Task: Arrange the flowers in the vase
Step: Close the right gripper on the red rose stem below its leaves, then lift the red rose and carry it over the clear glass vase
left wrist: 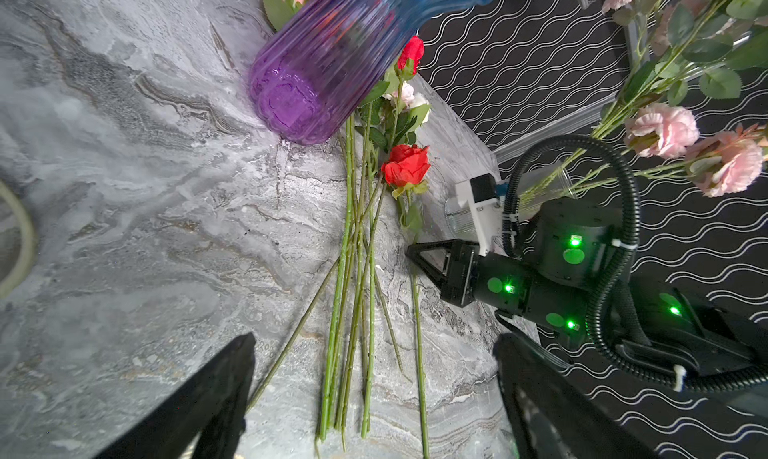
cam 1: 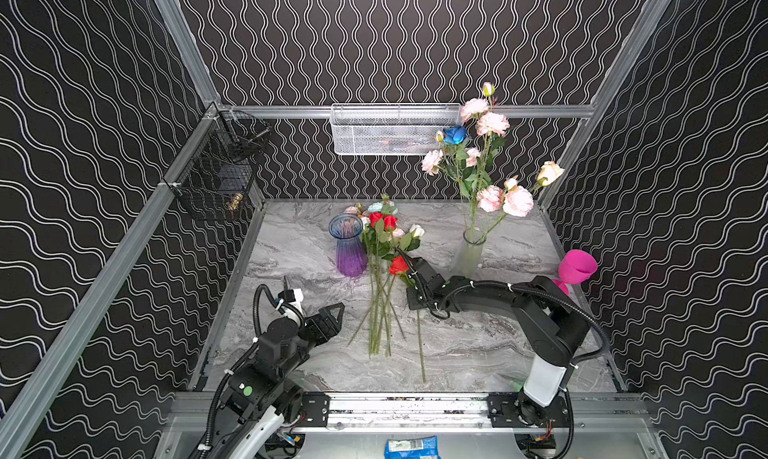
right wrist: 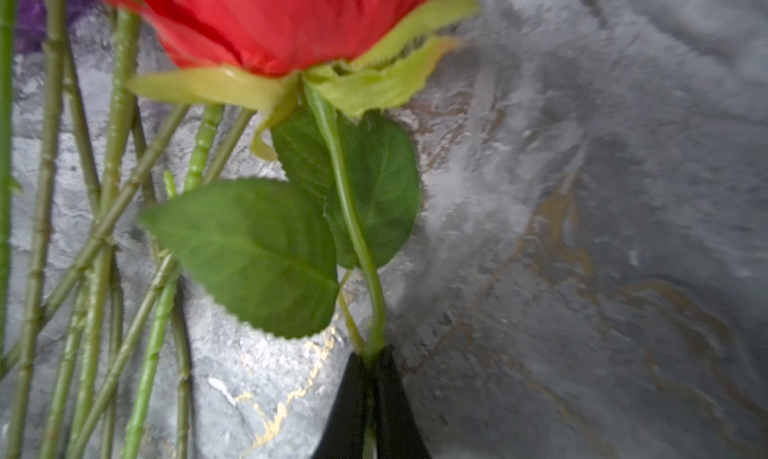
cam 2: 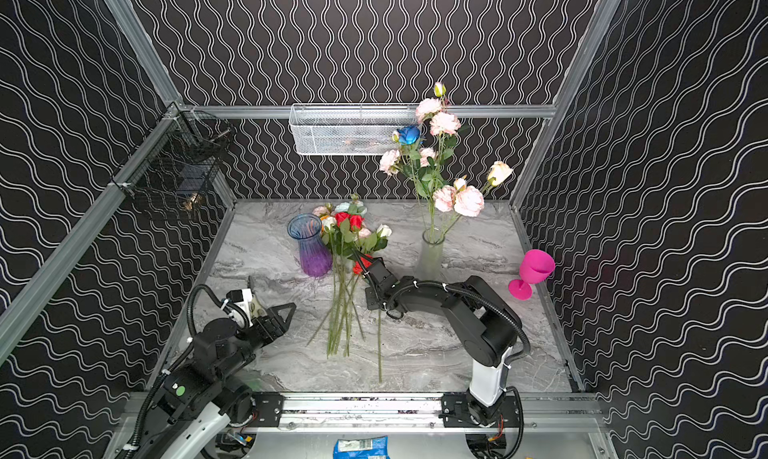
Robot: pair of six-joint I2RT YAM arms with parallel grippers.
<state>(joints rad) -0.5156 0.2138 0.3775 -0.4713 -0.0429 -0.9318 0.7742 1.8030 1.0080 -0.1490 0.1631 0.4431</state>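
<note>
Several loose flowers (cam 1: 380, 307) lie on the marble table between a purple-blue ribbed vase (cam 1: 349, 249) and a frosted clear vase (cam 1: 469, 253). The frosted vase holds pink, blue and cream blooms (cam 1: 490, 124). My right gripper (right wrist: 372, 353) is shut on the green stem of a red rose (right wrist: 270, 20), just below its leaves. That rose (cam 1: 398, 265) lies at the right edge of the pile. My left gripper (left wrist: 374, 340) is open to the left of the stems and holds nothing. In a top view one of its fingers (cam 1: 334, 311) shows left of the stems.
A pink goblet (cam 1: 575, 267) stands at the table's right edge. On the back wall hangs a white mesh basket (cam 1: 395, 130), and on the left wall a black wire basket (cam 1: 224, 174). A blue packet (cam 1: 411, 448) lies in front of the rail.
</note>
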